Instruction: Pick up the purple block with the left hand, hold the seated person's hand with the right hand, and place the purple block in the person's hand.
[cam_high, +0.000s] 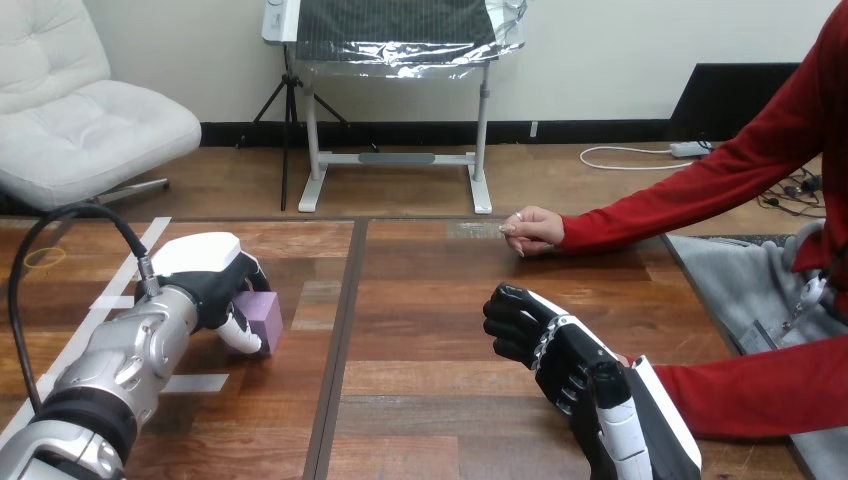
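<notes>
Clasping upright purple block (268, 316) in left hand (205, 282) | right hand (545, 340) grip: cannot tell

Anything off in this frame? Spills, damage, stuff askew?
Nothing stands out. The purple block looks intact, with the left hand curled round it at the left of the table. The right hand is beside the person's near sleeve. No spills or damage visible.
</notes>
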